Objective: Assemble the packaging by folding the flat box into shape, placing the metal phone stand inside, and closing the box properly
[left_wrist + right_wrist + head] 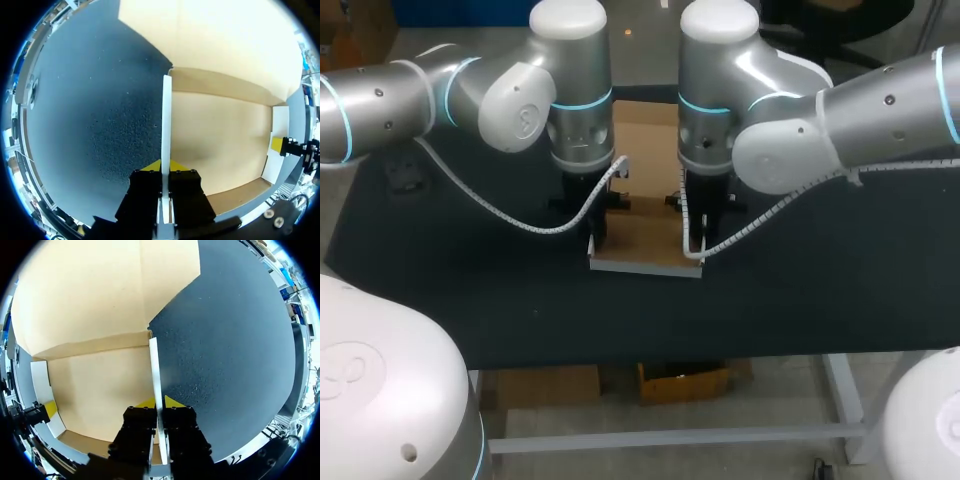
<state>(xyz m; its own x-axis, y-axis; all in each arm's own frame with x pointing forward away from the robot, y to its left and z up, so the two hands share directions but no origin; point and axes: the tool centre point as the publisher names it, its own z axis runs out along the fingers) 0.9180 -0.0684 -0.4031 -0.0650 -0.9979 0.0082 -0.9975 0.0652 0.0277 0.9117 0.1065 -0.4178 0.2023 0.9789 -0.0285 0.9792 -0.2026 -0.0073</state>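
Left gripper (166,166) clamped on left side wall (167,120) of cardboard box (642,238). Right gripper (159,403) clamped on right side wall (155,370). Both walls upright.

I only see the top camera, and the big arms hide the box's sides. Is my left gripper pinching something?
Observer: Yes. The left gripper is shut on a thin white side wall of the box, one yellow tip each side.
Child: And the other one?
Observer: The right gripper pinches the opposite side wall the same way.
Child: Is the phone stand inside?
Observer: No, the wrist views show the box floor bare.
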